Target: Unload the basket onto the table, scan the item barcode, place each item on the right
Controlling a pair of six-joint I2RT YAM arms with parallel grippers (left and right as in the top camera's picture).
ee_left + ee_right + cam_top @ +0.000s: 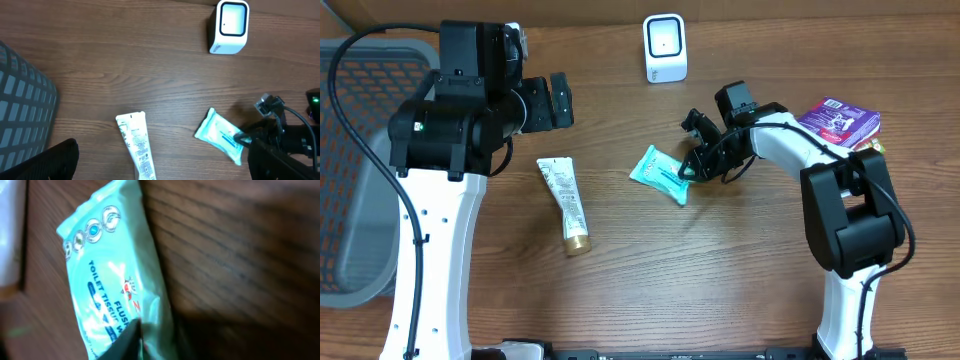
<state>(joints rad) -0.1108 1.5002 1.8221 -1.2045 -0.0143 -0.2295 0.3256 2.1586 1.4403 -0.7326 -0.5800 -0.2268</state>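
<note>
While left arm (450, 125) hovers, right gripper (691, 166) pinches tissue pack (656, 171).

The teal tissue pack (115, 275), lying on the robot's side of the white scanner (665, 47), carries the dark print "TOILET TISSU…" and beside it larger letters beginning "FLUS…". Both are cut off low in the right wrist view. A row of round icons at one end of the pack is too blurred to read. The print on the white tube (565, 200) to the left of the scanner, on the purple packet (837, 117) to its right, and the small mark on the scanner's side cannot be read.
</note>
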